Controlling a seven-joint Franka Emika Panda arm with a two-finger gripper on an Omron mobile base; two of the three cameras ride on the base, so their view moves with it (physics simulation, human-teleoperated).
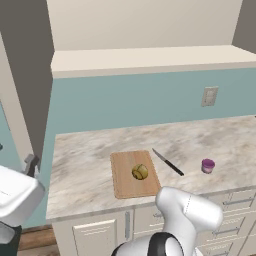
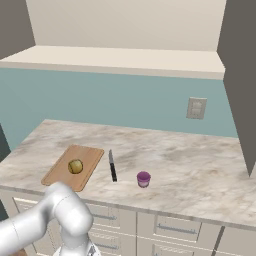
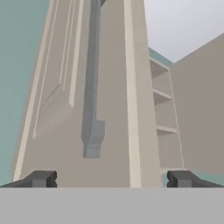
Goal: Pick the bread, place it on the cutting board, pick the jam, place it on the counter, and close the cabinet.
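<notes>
Facing cabinet [image 3: 65, 109] handle [image 3: 92, 109]; no writing.

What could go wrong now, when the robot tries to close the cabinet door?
1. The gripper is open and faces the cabinet door beside its bar handle; a push there might catch the handle or slip off it.
2. The bread on the cutting board and the jam on the counter lie below; a low arm swing might knock them.

Golden-brown bread [image 1: 140, 172]; purple-pink jam [image 1: 208, 165]; marbled beige-grey counter [image 1: 215, 140].
</notes>
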